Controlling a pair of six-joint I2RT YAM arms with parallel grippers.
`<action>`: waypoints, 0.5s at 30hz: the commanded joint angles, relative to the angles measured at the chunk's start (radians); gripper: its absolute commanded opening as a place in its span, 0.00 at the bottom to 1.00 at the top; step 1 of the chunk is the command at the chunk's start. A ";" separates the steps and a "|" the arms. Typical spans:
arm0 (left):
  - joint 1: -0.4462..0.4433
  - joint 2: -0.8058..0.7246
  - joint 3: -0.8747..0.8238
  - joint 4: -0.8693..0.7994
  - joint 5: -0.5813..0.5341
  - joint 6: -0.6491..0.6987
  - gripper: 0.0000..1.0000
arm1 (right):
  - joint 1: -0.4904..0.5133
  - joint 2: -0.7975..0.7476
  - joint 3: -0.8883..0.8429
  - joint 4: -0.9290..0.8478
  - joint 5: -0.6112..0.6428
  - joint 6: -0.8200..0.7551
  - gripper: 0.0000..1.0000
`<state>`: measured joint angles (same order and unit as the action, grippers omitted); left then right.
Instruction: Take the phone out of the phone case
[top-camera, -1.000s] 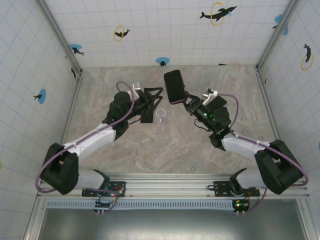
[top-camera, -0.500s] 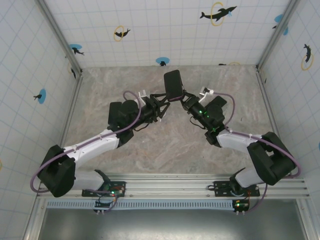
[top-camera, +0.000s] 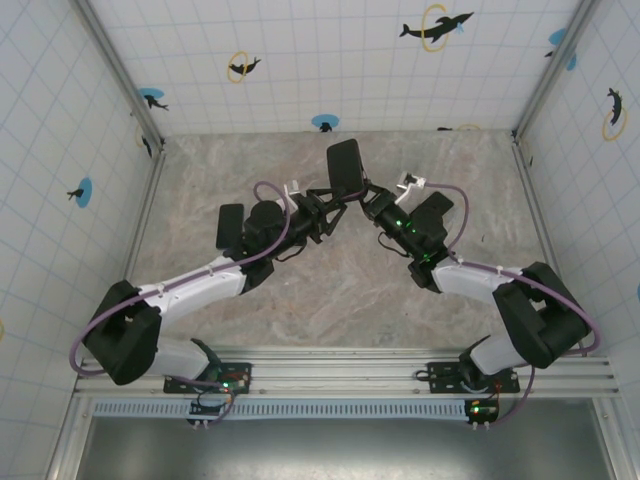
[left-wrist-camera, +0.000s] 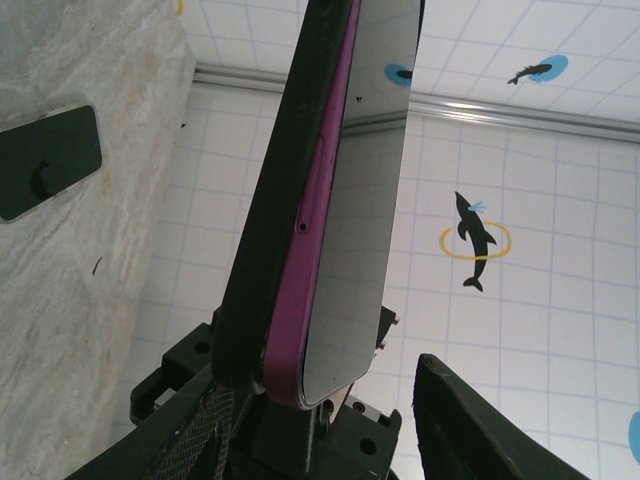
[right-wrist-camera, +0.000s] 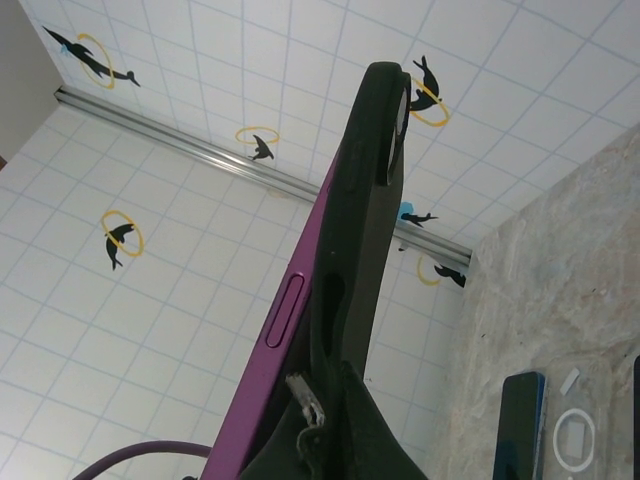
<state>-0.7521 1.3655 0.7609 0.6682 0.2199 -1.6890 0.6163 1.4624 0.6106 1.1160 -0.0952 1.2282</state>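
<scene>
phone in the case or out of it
In, at least partly: the purple phone lies against the black case along its whole visible length.

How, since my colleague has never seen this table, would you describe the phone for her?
Look above the middle of the marble table. The right gripper holds the phone aloft there: purple edge, black case, while other dark slabs lie flat on the table.
</scene>
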 joint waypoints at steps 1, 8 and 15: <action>-0.006 0.006 0.032 0.071 -0.010 -0.025 0.48 | 0.013 0.004 0.046 0.064 -0.005 -0.024 0.03; -0.008 0.024 0.053 0.100 0.014 -0.038 0.46 | 0.013 -0.008 0.023 0.057 0.007 -0.039 0.03; -0.024 -0.024 -0.004 0.065 0.010 -0.052 0.49 | 0.006 0.001 0.026 0.074 0.025 -0.031 0.03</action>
<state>-0.7631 1.3830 0.7662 0.6979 0.2272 -1.7164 0.6189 1.4628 0.6106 1.1172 -0.0875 1.2110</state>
